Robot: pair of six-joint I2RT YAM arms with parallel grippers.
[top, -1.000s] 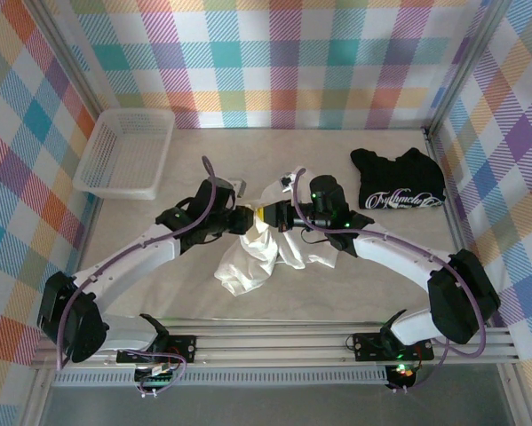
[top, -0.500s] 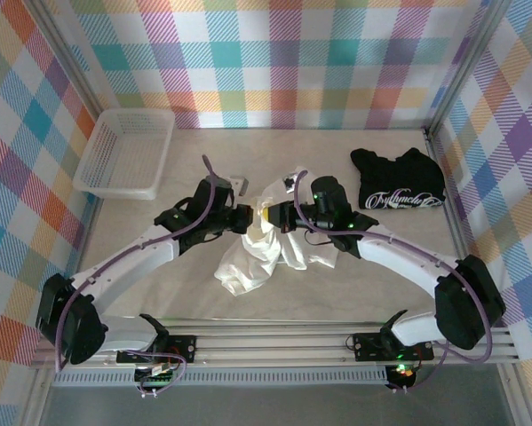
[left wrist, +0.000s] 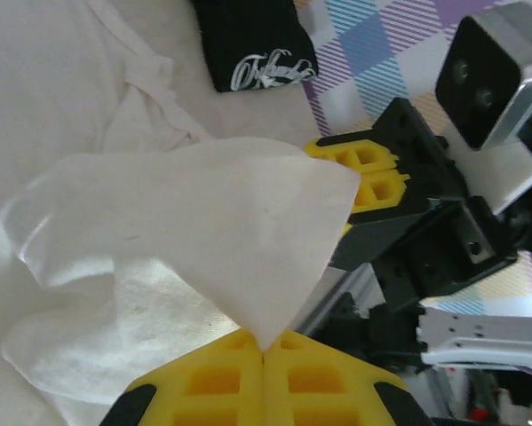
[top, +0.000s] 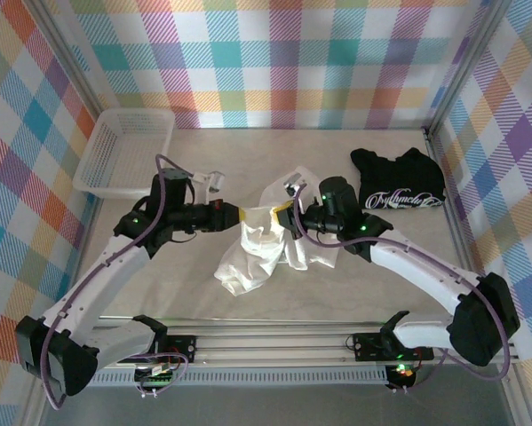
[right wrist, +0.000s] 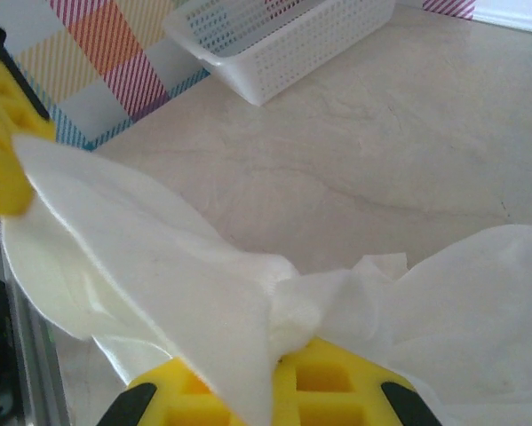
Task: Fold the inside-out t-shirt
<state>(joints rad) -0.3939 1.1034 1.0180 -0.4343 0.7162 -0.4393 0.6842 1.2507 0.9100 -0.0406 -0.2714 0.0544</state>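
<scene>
Pulling away to its own side, the left gripper [top: 237, 213] now stands apart from the right gripper [top: 289, 210]; a second ago the two were almost nose to nose. Its yellow fingers have clenched on an edge of the plain cream, soft-fabric inside-out t-shirt [top: 252, 257]. The right gripper is clamped on another bunch of the same cloth. A short band of fabric runs between them, while the rest sags in a crumpled heap on the pale marbled table [top: 319, 297], on the near side. I read this as the start of spreading the shirt, well short of any fold.

The left wrist view shows what the overhead one cannot: only a thin triangular flap, pinched at the very fingertips. The right wrist view shows a thicker, puckered wad in that grip.

Farther back lie a black t-shirt with white script lettering [top: 399, 182] at the right and a white perforated plastic basket [top: 123, 151] at the left, both well apart from the work.
</scene>
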